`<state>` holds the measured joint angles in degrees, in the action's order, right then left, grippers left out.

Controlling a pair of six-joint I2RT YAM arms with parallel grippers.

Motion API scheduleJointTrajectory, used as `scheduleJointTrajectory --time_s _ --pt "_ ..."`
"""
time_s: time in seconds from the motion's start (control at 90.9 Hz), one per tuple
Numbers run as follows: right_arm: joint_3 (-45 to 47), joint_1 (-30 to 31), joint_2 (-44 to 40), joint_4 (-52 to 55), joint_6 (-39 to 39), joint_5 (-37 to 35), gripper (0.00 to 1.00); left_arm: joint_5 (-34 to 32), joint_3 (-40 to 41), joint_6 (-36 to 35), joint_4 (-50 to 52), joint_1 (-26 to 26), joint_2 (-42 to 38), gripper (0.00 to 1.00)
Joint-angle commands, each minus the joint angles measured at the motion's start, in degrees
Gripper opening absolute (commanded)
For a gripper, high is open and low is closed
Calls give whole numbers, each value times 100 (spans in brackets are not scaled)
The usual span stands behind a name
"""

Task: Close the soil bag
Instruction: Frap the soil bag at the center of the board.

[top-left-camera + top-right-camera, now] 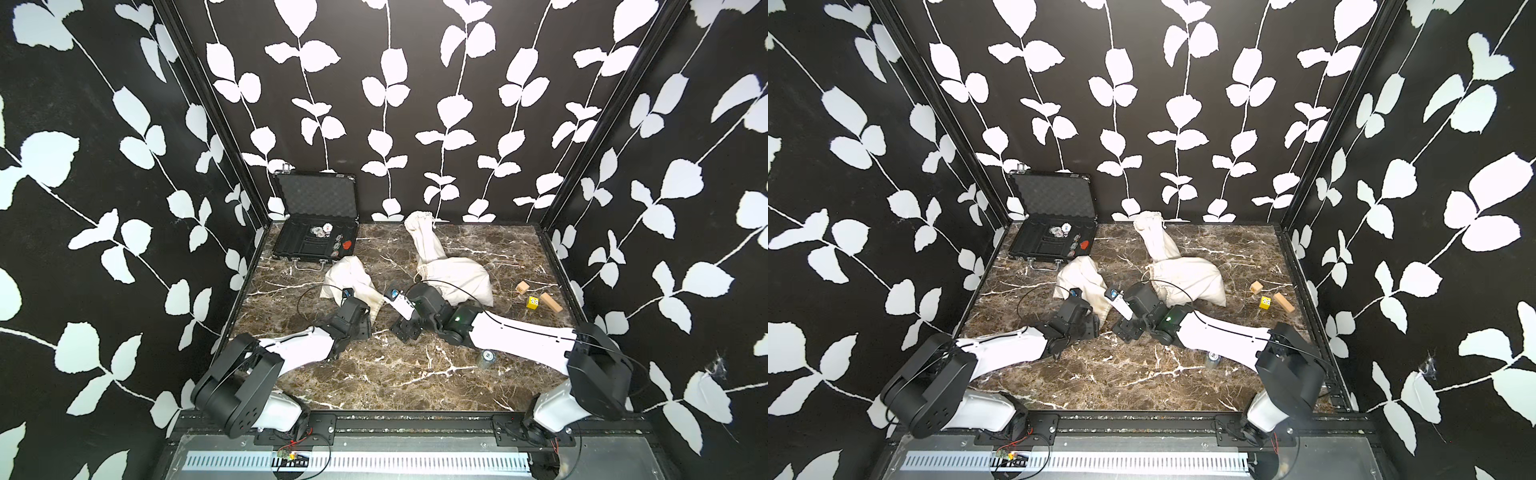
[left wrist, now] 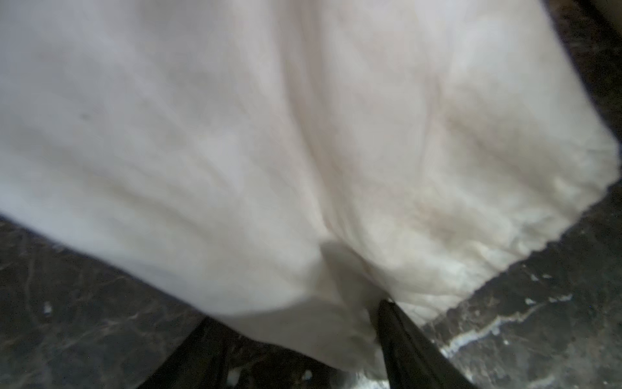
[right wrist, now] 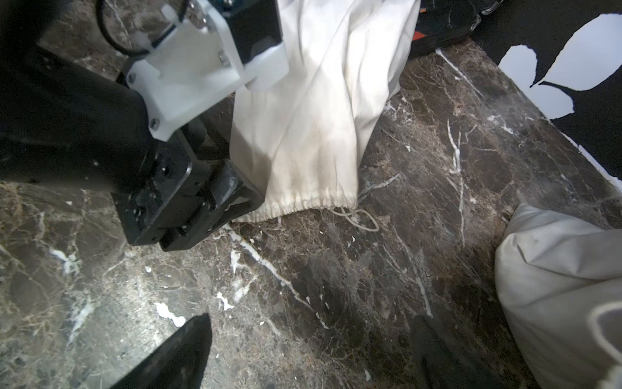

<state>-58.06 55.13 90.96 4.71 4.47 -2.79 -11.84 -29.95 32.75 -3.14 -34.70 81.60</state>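
Soil bag (image 3: 313, 128) cream, stained, limp; hem gathered; drawstring loop (image 3: 359, 219) loose.

Cream soil bag (image 3: 303, 134) lies limp, hem puckered

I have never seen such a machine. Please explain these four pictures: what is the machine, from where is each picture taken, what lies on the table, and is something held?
These are two robot arms fixed at the near edge of a marble table. Two pictures look down from above and are almost identical; the other two come from a camera on each arm's wrist. On the table lie a flat cloth bag, two fuller bags, an open black case, wooden blocks, a yellow cube and a small can. The left end effector has its jaws apart around the flat bag's hem; I see no firm grip. The right end effector is open and empty.
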Motion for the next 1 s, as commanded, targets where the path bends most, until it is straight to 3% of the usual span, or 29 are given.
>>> scheduleJointTrajectory --time_s 0.0,0.154,0.253,0.44,0.649,0.99 --pt "-146 18 351 -170 165 -196 95 -28 -100 37 -342 -11 126 62" --pt "-159 -169 758 -523 249 -123 94 -252 -40 -84 -397 -15 153 30" --pt "-104 -342 1017 -958 178 97 92 -311 -3 -209 -254 2 -42 0" --pt "-216 -492 1514 -1571 266 609 91 -575 124 -400 171 104 -873 0" --pt "-316 -628 1968 -2118 331 996 92 -435 202 -433 589 316 -1649 0" --pt "-588 -653 2766 -2953 -27 1635 87 -178 232 -275 622 478 -1833 0"
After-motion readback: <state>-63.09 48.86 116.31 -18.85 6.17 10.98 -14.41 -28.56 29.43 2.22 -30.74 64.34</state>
